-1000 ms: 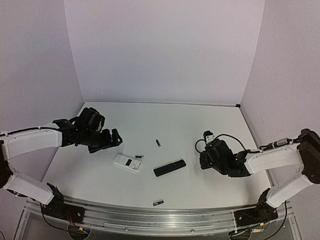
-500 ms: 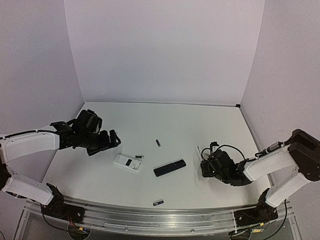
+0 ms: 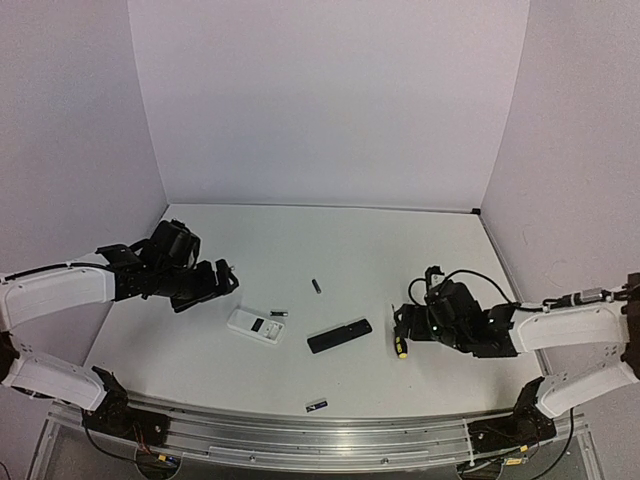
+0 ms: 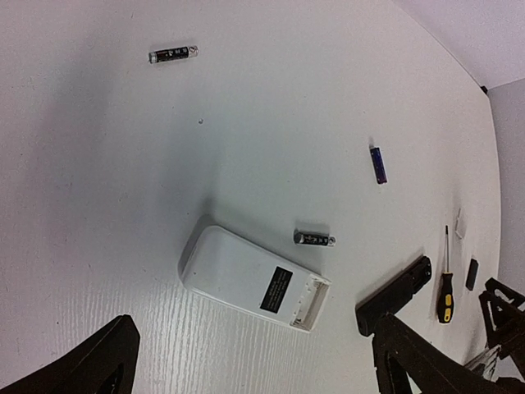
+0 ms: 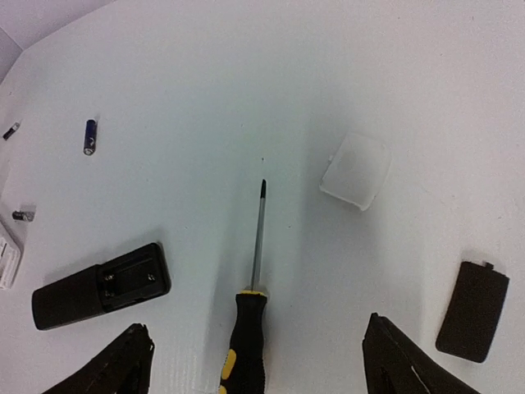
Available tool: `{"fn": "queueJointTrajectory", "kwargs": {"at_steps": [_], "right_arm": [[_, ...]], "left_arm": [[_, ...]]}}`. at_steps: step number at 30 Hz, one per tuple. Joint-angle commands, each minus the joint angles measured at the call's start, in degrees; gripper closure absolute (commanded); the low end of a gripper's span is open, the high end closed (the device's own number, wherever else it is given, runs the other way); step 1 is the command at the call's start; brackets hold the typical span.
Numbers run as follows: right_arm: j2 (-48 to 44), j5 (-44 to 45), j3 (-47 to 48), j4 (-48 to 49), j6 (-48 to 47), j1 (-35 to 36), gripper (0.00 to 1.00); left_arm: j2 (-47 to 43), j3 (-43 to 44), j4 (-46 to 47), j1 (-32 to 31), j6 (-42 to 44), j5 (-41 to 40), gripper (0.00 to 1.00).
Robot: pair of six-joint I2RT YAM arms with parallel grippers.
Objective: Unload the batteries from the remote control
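Screwdriver [image 5: 250, 328] now lies on tabletop [image 5: 369, 82], right pincer [image 5: 254, 368] released over it; left pincer [image 4: 250, 361] spread above white remote [image 4: 246, 279]; batteries [image 4: 315, 239] look out; next, check bay of black remote [image 5: 102, 287]

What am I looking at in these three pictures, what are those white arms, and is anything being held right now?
Those are two robot arms bolted at the near edge of a table. The wide picture comes from a fixed camera above and behind them. The other two come from a small camera on each wrist, looking past that arm's own claw. On the table lie a white remote with its back up, a battery beside it, a blue battery, another battery farther off, a black remote with its compartment uncovered, a yellow-and-black screwdriver, a small white cover and a black cover. The left claw and right claw are both open and hold nothing.
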Motion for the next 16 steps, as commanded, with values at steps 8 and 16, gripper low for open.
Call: {"fn": "queueJointTrajectory", "kwargs": {"at_steps": [8, 16], "right_arm": [[-14.09, 13.82, 23.15, -47.26, 0.05, -0.10, 0.14], [-21.67, 15.77, 20.04, -48.17, 1.76, -0.10, 0.12]], "left_arm": [[-3.24, 2.77, -6.91, 0.10, -1.65, -3.87, 0.00], [-6.71, 2.87, -8.94, 0.14, -2.94, -6.60, 0.00]]}}
